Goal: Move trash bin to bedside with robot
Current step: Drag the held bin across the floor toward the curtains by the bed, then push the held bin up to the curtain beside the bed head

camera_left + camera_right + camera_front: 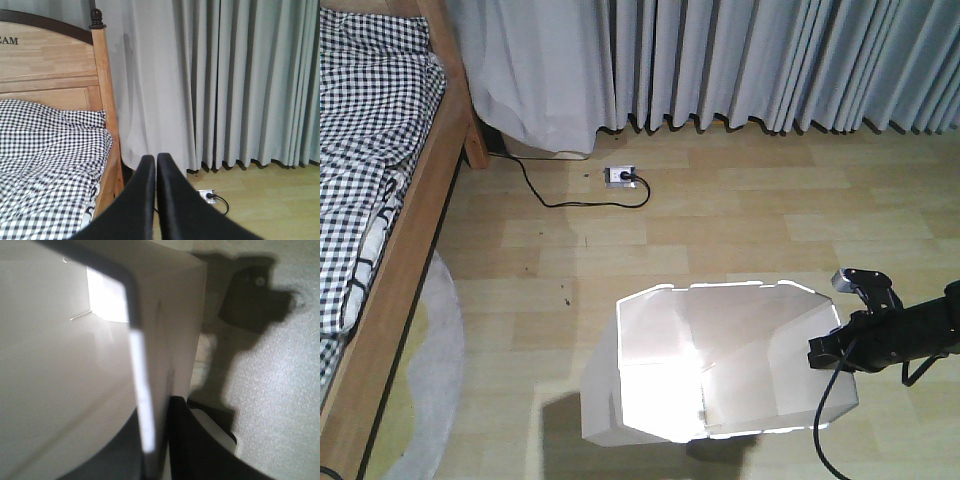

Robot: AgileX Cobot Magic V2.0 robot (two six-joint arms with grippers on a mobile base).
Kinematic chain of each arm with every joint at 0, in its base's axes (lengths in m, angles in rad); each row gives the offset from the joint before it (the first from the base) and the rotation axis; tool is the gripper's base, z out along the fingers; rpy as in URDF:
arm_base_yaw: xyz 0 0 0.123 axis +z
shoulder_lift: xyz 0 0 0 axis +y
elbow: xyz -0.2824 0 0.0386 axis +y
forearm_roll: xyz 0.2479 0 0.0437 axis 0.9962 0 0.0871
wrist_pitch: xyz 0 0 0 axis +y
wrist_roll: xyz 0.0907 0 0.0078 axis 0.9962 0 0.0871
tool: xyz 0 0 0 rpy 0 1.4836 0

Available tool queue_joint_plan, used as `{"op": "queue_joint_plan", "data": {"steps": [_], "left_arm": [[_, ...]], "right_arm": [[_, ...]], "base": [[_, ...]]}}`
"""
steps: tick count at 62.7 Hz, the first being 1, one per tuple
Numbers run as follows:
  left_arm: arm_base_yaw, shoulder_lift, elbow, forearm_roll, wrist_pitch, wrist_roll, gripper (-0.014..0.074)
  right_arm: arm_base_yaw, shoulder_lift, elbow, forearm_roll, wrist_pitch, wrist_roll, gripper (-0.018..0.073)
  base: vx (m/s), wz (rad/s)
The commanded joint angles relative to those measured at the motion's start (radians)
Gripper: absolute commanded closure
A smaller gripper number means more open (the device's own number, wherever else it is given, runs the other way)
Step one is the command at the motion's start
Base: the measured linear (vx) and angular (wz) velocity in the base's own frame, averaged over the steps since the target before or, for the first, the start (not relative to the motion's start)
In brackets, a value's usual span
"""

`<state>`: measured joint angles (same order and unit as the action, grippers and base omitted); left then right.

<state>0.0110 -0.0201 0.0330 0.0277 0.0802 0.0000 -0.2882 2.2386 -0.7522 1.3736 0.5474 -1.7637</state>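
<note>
The white trash bin [740, 350] is held above the wooden floor at the lower middle of the front view, its cream inside lit brightly. My right gripper [828, 352] holds the bin's right rim. In the right wrist view one finger is inside the bin [60, 365] and one is outside, and the right gripper [156, 432] is shut on the thin wall. The bed [370, 150], with checked bedding and a wooden side rail [412, 230], runs along the left; open floor lies between it and the bin. My left gripper [155, 161] is shut and empty, facing the bed [45, 150] and its post [102, 75].
Grey curtains [740, 60] hang across the back wall. A white power strip [621, 176] with a black cable lies on the floor near them. A pale rug [435, 370] lies beside the bed rail at the lower left.
</note>
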Motion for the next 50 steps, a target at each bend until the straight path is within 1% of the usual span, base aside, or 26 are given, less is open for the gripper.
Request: {"op": "queue_joint_plan", "data": {"steps": [1, 50], "left_arm": [[-0.006, -0.007, 0.012, -0.009, -0.074, -0.014, 0.0603], [-0.006, -0.007, 0.012, -0.009, -0.074, -0.014, 0.0603]], "right_arm": [[-0.006, -0.066, -0.009, 0.045, 0.236, 0.002, 0.0564], [-0.006, -0.066, -0.009, 0.045, 0.236, 0.002, 0.0564]], "base": [[0.18, 0.02], [0.20, -0.04]]}}
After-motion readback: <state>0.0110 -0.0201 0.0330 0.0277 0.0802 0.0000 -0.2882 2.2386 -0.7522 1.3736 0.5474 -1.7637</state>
